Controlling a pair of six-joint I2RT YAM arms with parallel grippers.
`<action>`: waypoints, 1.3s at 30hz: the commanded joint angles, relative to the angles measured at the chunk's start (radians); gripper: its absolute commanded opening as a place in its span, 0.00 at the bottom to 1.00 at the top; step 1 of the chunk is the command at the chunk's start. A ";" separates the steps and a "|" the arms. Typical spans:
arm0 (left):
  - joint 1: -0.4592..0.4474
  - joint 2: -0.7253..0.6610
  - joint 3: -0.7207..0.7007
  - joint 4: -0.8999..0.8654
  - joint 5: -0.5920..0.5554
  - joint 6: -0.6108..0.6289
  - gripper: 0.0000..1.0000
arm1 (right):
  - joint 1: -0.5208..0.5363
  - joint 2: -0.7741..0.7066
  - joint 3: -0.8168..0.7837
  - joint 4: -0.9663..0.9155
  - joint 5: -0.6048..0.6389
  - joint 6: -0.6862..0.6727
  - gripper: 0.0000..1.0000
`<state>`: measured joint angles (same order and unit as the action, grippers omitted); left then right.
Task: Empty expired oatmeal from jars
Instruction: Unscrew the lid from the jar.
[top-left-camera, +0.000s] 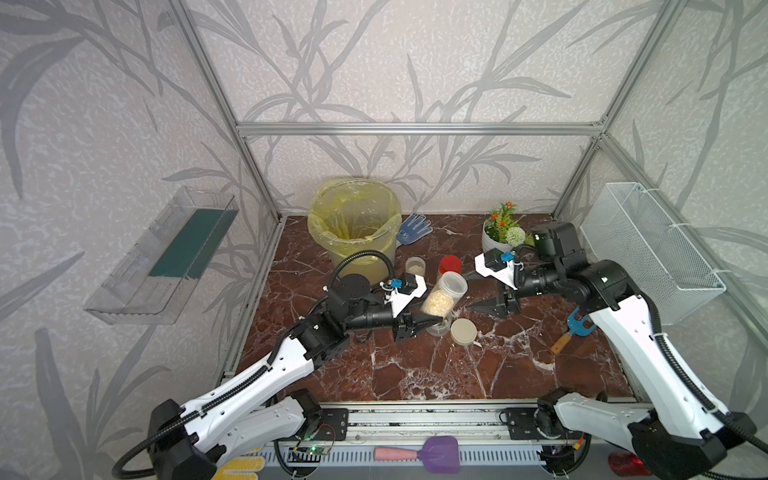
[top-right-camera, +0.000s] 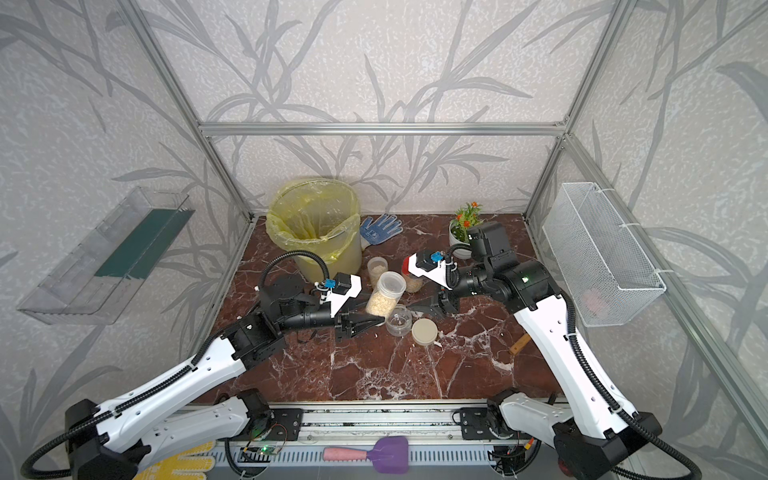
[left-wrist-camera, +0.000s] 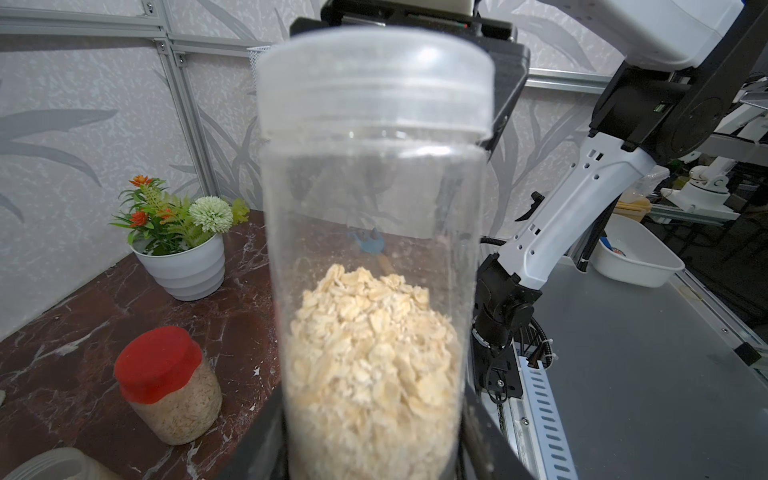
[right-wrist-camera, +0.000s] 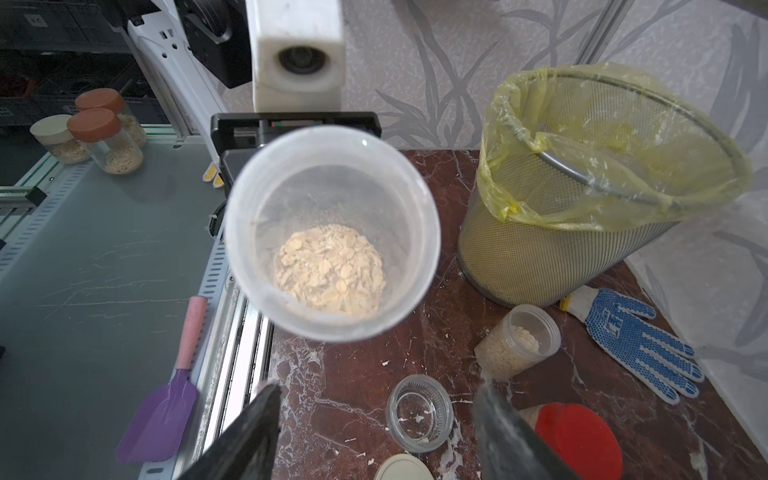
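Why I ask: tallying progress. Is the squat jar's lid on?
No, the beige lid lies on the table beside the open squat jar.

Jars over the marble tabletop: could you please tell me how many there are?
4: the held jar in the left gripper, the slim jar near the bin, the red-capped jar, the squat jar.

A: How is the scene lit?

B: Even, diffuse light is seen in both top views. Only soft shadows are cast on the bench (top-left-camera: 415, 374) under the arms (top-left-camera: 266, 365).

A: And sharpness?

B: In the left wrist view the near jar (left-wrist-camera: 374, 187) is softened at close range, and glare is caught on its lid (left-wrist-camera: 436, 54). In the right wrist view the right gripper (right-wrist-camera: 376, 386) is blurred, the oatmeal (right-wrist-camera: 330, 270) is brightly lit, and the bin (right-wrist-camera: 582, 249) is skewed toward the edge.
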<state>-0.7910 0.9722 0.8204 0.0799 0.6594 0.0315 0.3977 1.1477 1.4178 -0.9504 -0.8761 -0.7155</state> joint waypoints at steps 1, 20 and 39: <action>0.000 -0.026 0.030 0.013 -0.039 0.027 0.00 | -0.028 -0.061 -0.022 0.048 0.043 0.111 0.73; -0.009 0.052 0.068 -0.041 -0.356 0.242 0.00 | -0.011 -0.091 0.231 -0.169 0.437 1.388 0.66; -0.011 0.085 0.066 -0.074 -0.455 0.347 0.00 | 0.287 0.331 0.582 -0.270 0.651 1.482 0.75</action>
<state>-0.7979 1.0630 0.8627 -0.0010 0.2249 0.3382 0.6708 1.4708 1.9686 -1.1938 -0.2424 0.7498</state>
